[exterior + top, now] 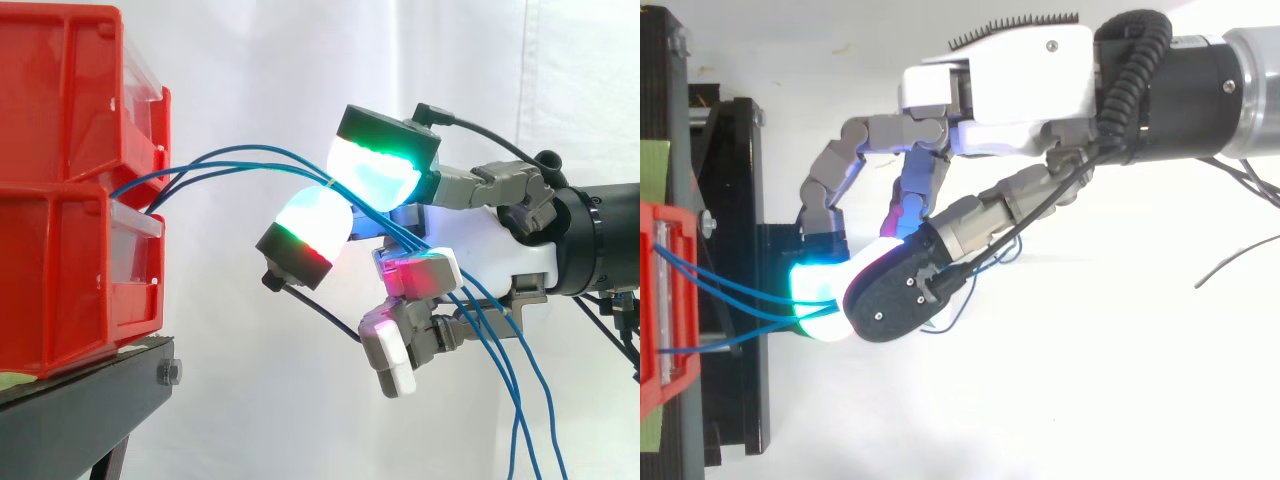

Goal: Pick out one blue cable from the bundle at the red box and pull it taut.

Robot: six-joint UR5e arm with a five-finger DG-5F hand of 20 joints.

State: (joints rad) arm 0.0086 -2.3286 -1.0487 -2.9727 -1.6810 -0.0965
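**Fingertip pinch on the bundle.** The robot hand (pixel 495 245) reaches level toward the stacked red bins (pixel 60 110), where the blue cables (pixel 250 151) emerge from the gap between the upper and lower bin. Two glowing pads (pixel 375 170) are pressed together on the cables, so the strands run between them and hang free past the palm. No single strand is singled out. The span to the bins bows upward, so we judge the pull not yet made. A black stand (pixel 80 395) carries the bins.
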